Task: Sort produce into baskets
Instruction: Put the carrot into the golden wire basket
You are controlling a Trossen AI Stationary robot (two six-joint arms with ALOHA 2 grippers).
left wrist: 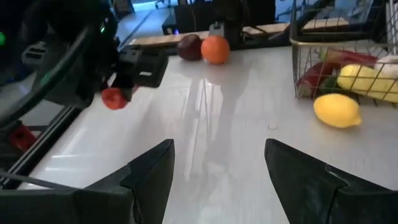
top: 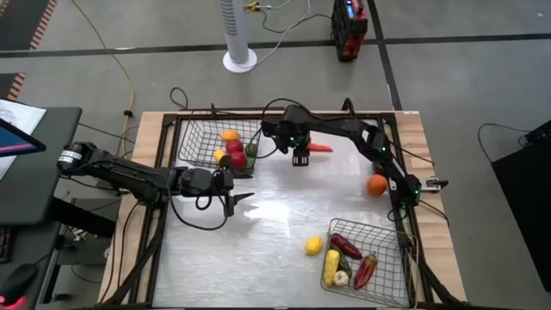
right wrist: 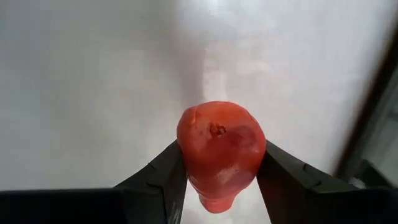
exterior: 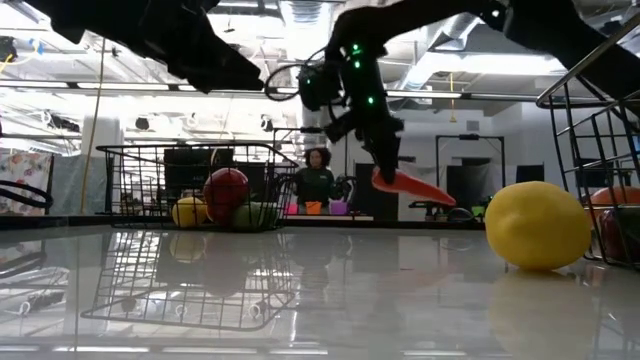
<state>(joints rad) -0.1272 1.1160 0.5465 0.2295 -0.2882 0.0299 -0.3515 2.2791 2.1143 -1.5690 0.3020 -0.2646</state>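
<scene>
My right gripper (top: pixel 300 159) is shut on an orange-red toy carrot (top: pixel 320 147) at the far middle of the table, beside the far-left wire basket (top: pixel 196 138). That basket holds yellow, orange, red and green fruit. A second wire basket (top: pixel 379 234) at the near right holds long red, yellow and green pieces and a white garlic. A lemon (top: pixel 313 245) lies on the table beside it. An orange (top: pixel 376 184) lies at the right. My left gripper (top: pixel 241 203) is open and empty over the table's left middle. My right gripper pinches the carrot's thick end (right wrist: pixel 217 140) between its two fingers (right wrist: pixel 163 171), which point down from above. The carrot is lifted clear of the table. It slants in the low view, its thin tip (exterior: pixel 445 195) lower and pointing toward the table's right.
The orange also shows in the left wrist view (left wrist: pixel 215 48), with a dark red fruit (left wrist: pixel 189 46) next to it. Bare shiny table top lies between the two baskets. A person (exterior: pixel 316 175) sits in the room beyond the table.
</scene>
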